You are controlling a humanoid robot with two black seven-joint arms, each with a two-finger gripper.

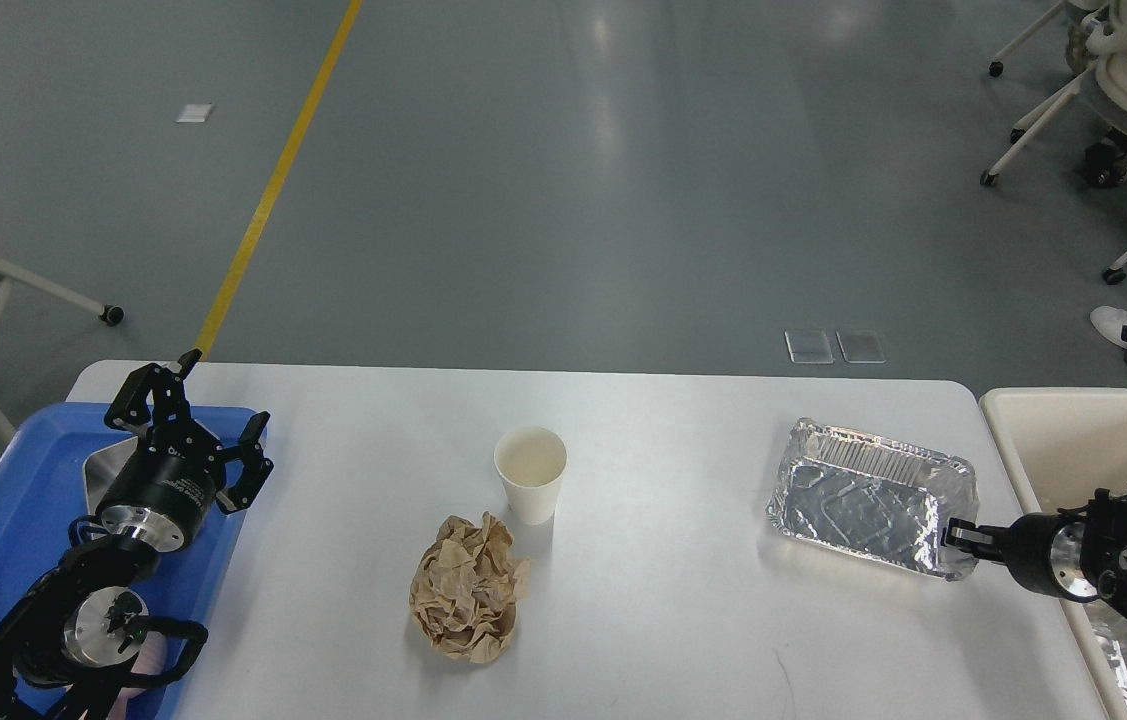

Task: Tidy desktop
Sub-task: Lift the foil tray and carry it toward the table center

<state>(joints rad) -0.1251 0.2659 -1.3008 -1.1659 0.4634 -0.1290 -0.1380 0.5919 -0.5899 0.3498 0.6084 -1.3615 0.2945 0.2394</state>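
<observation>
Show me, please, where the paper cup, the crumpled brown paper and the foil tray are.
paper cup (530, 492), head view, on its white side wall.
crumpled brown paper (468, 588), head view, on its middle.
foil tray (858, 503), head view, on its bare floor.

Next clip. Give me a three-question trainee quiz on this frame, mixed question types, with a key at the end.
1. True or false: the paper cup lies on its side.
2. Which gripper is at the foil tray: A left, B right?
3. Fill in: the crumpled brown paper rests on the ___, just nearer than the cup.

Key: 1 false, it stands upright; 2 B, at the tray's near right corner; 3 desktop.
</observation>
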